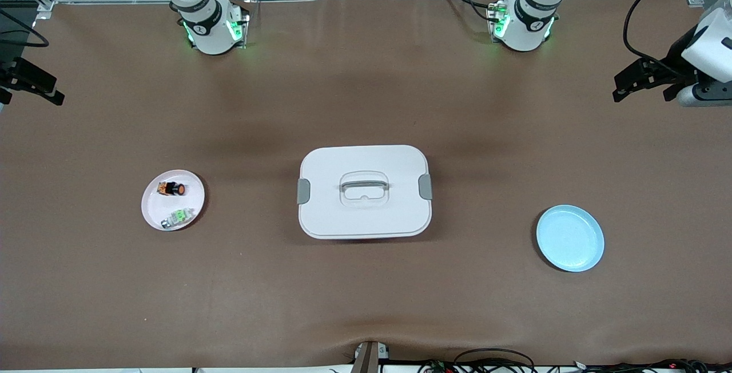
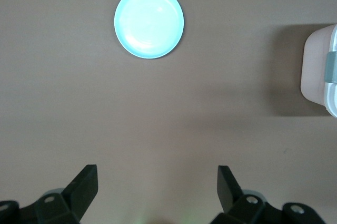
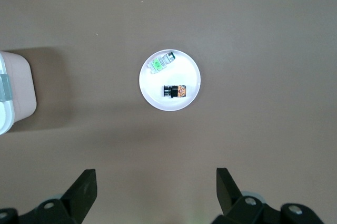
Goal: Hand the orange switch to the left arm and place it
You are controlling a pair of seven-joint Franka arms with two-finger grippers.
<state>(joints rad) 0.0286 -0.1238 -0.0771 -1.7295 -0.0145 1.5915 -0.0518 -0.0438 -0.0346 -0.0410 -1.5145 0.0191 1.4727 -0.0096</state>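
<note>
The orange switch (image 1: 172, 189) (image 3: 175, 91) lies on its side on a pink plate (image 1: 152, 211) toward the right arm's end of the table. The big white box (image 1: 343, 218) with grey clips stands mid-table, lid on; its edge shows in the left wrist view (image 2: 317, 71) and in the right wrist view (image 3: 17, 84). My right gripper (image 1: 31, 90) (image 3: 156, 174) hangs open and empty high over the table at its own end. At the other end my left gripper (image 1: 643, 90) (image 2: 158, 174) hovers, open and empty too.
A green and silver switch (image 1: 177, 217) (image 3: 161, 62) shares the pink plate (image 3: 185, 71), nearer the front camera than the orange one. A blue plate (image 1: 570, 238) (image 2: 149, 21) sits bare toward the left arm's end. Brown mat covers the table.
</note>
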